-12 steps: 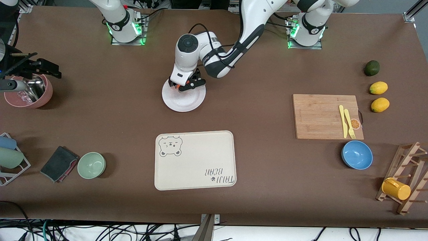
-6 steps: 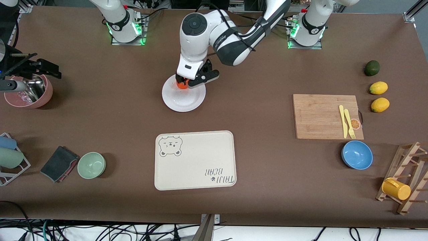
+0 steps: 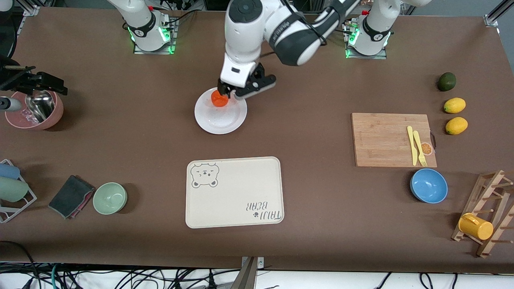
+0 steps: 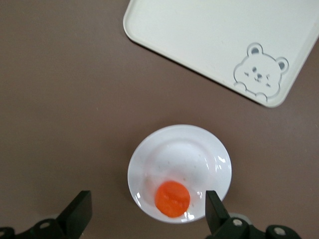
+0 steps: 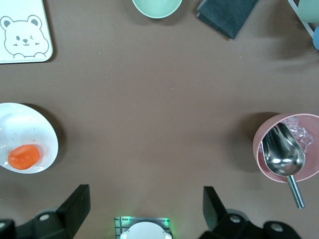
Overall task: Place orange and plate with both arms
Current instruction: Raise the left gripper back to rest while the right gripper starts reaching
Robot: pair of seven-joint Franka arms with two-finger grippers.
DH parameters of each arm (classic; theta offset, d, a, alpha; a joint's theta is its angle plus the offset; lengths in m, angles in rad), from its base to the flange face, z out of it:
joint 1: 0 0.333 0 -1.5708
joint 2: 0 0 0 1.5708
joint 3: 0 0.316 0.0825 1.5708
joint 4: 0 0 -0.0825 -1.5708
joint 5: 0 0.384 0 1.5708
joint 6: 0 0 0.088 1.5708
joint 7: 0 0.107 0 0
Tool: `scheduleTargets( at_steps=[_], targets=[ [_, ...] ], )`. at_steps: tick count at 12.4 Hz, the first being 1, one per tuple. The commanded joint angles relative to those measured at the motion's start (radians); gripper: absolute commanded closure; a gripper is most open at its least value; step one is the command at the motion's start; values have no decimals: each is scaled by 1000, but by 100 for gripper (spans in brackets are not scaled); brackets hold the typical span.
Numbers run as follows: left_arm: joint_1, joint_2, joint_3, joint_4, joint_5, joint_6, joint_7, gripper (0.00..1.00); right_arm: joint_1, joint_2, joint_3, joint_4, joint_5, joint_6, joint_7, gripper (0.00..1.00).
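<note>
Nearest the front camera, on the brown worktop [image 3: 321, 241]: a cream bear-printed tray [image 3: 235, 192], nothing on it.

Farther from the camera than the tray: the white plate [image 3: 221, 120], flat on the worktop, with the orange [image 3: 219, 98] resting inside it, toward the farther part of its rim. Seen again from the left wrist camera, plate [image 4: 192, 154] and orange [image 4: 172, 198] directly below.

Above that rim: the left jaws, spread wide and holding nothing. Half a second ago down around the orange; now lifted clear, with the fruit left behind and no longer touched.

At the right arm's end of the worktop: the right jaws, also spread and empty, waiting high over bare worktop between the plate and a pink bowl [image 3: 56, 110] holding a metal scoop [image 5: 281, 154].

Likely meaning: orange set down and released, so that half of the job looks done. Probably still to come: moving the loaded plate, perhaps onto the tray, gently enough to keep the fruit from rolling off.
</note>
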Motion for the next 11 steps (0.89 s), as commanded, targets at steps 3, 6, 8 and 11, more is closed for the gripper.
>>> scheduleTargets(
  at_steps=[3,6,8,11],
  targets=[
    [151,20,-10,19,-23,-19,251,0,-5,71,2,32,15,8,17,0],
    [277,14,-12,21,-22,-57,482,0,-7,136,4,32,12,31,-1,0],
    [361,14,-10,19,-19,-104,653,0,-7,136,2,21,35,54,-47,0],
    [494,11,-9,21,-8,-157,912,0,-5,134,4,21,39,54,-47,0]
  ],
)
